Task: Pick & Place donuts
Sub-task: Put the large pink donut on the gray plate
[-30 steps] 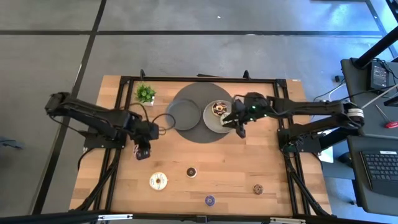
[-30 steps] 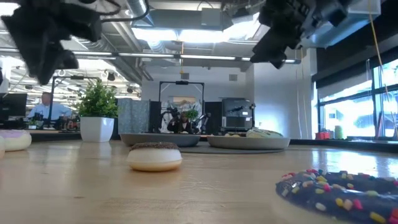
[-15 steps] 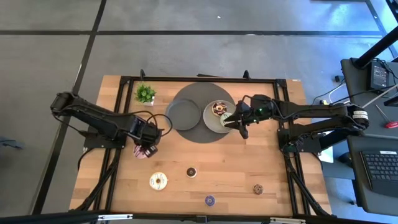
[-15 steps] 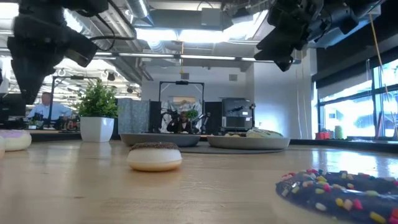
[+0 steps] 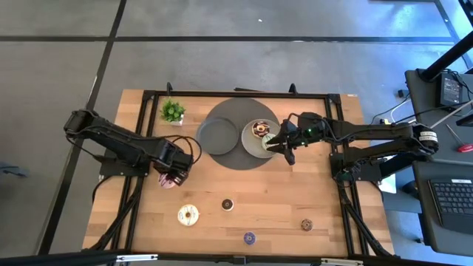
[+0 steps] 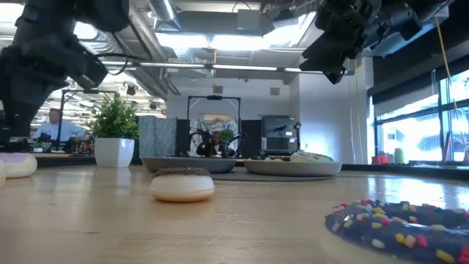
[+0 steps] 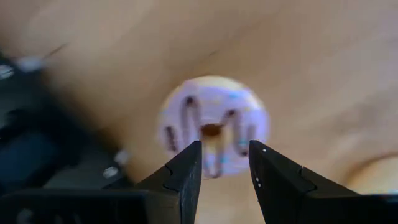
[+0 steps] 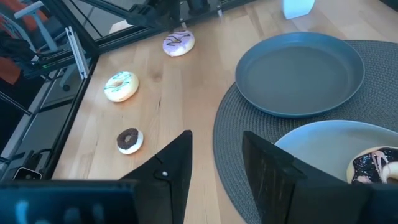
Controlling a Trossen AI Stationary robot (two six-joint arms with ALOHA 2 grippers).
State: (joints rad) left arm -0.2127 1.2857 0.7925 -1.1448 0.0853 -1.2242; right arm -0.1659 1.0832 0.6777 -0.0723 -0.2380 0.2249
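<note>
My left gripper (image 5: 173, 176) hangs open over the pink donut (image 5: 171, 181) on the table's left half. In the left wrist view its fingertips show over the lower part of that donut (image 7: 214, 127) without touching it. My right gripper (image 5: 285, 151) is open (image 8: 214, 155) at the right edge of the light plate (image 5: 250, 145), which carries the chocolate donut (image 5: 259, 130) and a pale green one (image 6: 311, 155). Lying flat on the wood are the cream-white donut (image 5: 188, 215) and the mini dark brown (image 5: 228, 204), purple (image 5: 249, 238) and tan (image 5: 306, 224) ones.
A dark plate (image 5: 212, 136) sits on the round grey mat (image 5: 235, 111) beside the light plate. A small potted plant (image 5: 172, 111) stands at the far left corner. A black frame (image 5: 236, 94) runs along the table's edges. Bare wood lies between the mat and the near donuts.
My left gripper has come down toward the pink donut, staying open. My right gripper barely moved, staying at the light plate's right edge. No donut has moved.
</note>
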